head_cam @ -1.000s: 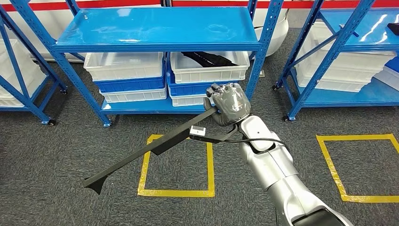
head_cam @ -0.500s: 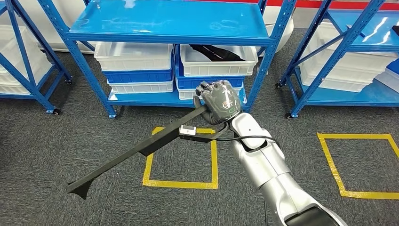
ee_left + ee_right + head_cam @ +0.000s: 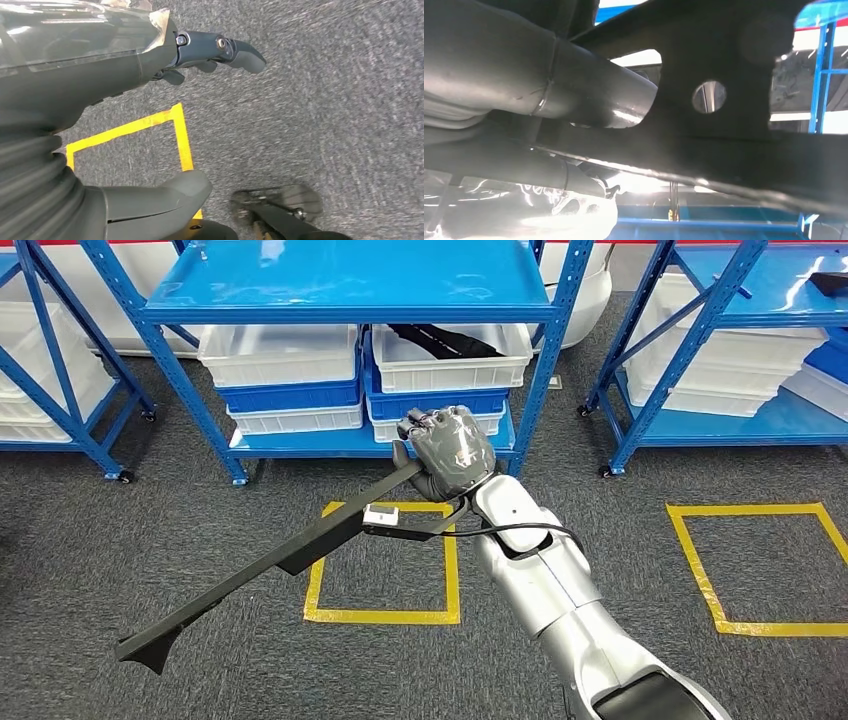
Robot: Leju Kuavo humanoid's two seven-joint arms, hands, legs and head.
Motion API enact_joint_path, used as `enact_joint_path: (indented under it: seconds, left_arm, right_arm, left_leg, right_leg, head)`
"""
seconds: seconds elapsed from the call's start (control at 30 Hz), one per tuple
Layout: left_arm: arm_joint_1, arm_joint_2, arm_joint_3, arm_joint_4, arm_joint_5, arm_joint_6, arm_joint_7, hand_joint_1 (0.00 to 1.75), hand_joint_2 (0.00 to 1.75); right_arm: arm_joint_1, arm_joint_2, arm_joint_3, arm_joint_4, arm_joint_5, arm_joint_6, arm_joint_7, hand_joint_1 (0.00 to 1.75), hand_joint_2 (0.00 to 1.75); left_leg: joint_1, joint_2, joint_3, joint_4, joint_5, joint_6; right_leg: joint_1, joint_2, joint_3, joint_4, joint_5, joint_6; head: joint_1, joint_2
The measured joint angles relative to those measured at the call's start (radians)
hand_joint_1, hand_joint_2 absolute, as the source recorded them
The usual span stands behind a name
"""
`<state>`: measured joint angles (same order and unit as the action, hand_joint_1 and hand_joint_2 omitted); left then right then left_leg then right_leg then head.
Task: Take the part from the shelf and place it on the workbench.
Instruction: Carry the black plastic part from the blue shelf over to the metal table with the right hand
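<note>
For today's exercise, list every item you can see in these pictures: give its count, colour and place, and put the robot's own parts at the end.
Long part: one, black, held at one end by the right hand, slanting down over the carpet.
Shelving racks: three, blue, at the back; the middle one is straight ahead.
Bins: several, white and blue, stacked on the racks' lower shelves.
Second black part: one, lying in the white bin behind the right hand.
Floor squares: two, yellow tape, on the grey carpet.
Right hand: one, grey, gripping the long part.
Right arm: one, silver.
Left hand: one, grey, empty, fingers apart, hanging above the carpet.
</note>
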<state>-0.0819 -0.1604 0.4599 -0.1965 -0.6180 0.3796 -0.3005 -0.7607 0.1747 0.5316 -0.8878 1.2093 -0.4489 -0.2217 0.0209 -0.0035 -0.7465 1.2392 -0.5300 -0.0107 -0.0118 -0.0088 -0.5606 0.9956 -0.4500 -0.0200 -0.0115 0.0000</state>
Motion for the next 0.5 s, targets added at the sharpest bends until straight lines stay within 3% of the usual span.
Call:
enact_joint_path:
  seconds: [0.03,0.07,0.13,0.2,0.33,0.4,0.47,0.5]
  left_arm:
    - [0.0,0.0,0.0,0.0,0.0,0.0,0.002,0.0,1.75]
    - [0.0,0.001,0.001,0.0,0.0,0.0,0.003,0.0,1.75]
    - [0.0,0.003,0.002,0.0,0.0,-0.001,0.004,0.0,1.75]
    - [0.0,0.004,0.003,0.0,0.0,-0.003,0.005,0.0,1.75]
    - [0.0,0.005,0.007,0.0,0.007,-0.001,0.002,0.0,1.75]
    - [0.0,0.004,0.009,0.0,0.011,0.003,0.0,0.0,1.75]
    - [0.0,0.003,0.011,0.0,0.013,0.008,-0.001,0.0,1.75]
    - [0.001,0.003,0.013,0.0,0.013,0.009,-0.001,0.0,1.75]
  right_arm:
    - [0.003,0.001,0.0,0.0,0.002,0.002,0.003,1.75,0.0]
    - [0.006,0.002,0.0,0.001,0.003,0.004,0.006,1.75,0.0]
    - [0.008,0.005,0.0,0.001,0.005,0.005,0.008,1.75,0.0]
    - [0.008,0.011,0.001,0.001,0.005,0.005,0.009,1.75,0.0]
    - [0.006,0.019,0.002,0.001,0.006,0.006,0.009,1.75,0.0]
    - [0.006,0.02,0.004,0.001,0.008,0.006,0.008,1.75,0.0]
    - [0.005,0.02,0.005,0.002,0.009,0.007,0.006,1.75,0.0]
    - [0.006,0.02,0.006,0.004,0.01,0.008,0.006,1.75,0.0]
  left_leg:
    - [0.003,0.001,0.006,0.019,-0.003,-0.005]
    - [0.008,0.001,0.031,0.0,0.01,-0.009]
    - [0.016,0.002,0.112,-0.111,0.041,-0.014]
    - [0.014,-0.002,0.156,-0.182,0.056,-0.009]
    - [0.006,-0.002,0.146,-0.196,0.076,0.025]
    - [0.006,0.001,0.134,-0.207,0.095,0.047]
    - [0.004,0.001,0.115,-0.208,0.112,0.055]
    - [0.003,0.002,0.104,-0.207,0.12,0.055]
  right_leg:
    - [0.0,0.0,-0.01,0.004,0.005,0.003]
    - [-0.002,0.0,-0.02,0.009,0.009,0.005]
    - [-0.004,0.0,-0.038,0.022,0.014,0.012]
    - [-0.002,0.001,-0.05,0.032,0.019,0.021]
    - [0.004,0.004,-0.065,0.039,0.026,0.046]
    - [0.003,0.005,-0.095,0.104,-0.022,0.043]
    - [0.001,0.006,-0.142,0.236,-0.097,0.034]
    - [0.001,0.006,-0.158,0.294,-0.123,0.035]
  head:
    - [0.0,0.0]
    - [0.0,0.0]
    - [0.0,0.0]
    - [0.0,0.0]
    - [0.001,0.0]
    - [0.004,0.0]
    - [0.006,0.0]
    - [0.007,0.0]
